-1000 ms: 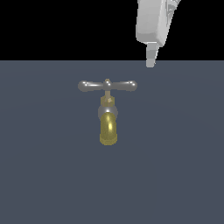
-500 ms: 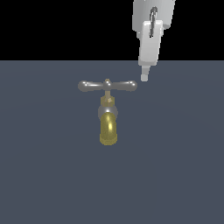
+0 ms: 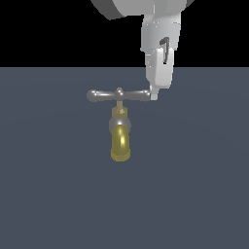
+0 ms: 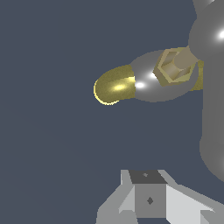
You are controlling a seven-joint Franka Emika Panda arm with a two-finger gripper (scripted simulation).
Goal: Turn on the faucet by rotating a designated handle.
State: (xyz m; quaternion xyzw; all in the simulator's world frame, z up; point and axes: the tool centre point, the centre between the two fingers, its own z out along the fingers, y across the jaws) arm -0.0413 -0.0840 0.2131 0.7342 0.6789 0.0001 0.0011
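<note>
The faucet stands on the dark grey floor with its yellow-brass spout curving toward the camera. Its handle, a grey crossbar, lies level across the top. My gripper hangs from above with its tip right at the handle's end on the exterior view's right, touching or nearly so. The fingers look pressed together, holding nothing. In the wrist view the gripper shows as one joined block, with the handle looming large beside it and the spout beyond.
The dark grey floor stretches flat around the faucet, under a black background. Only the arm's white wrist stands above the handle's end on the exterior view's right.
The gripper has come down and toward the exterior view's left, from above and beside the handle to its right end. The handle has not visibly turned.
</note>
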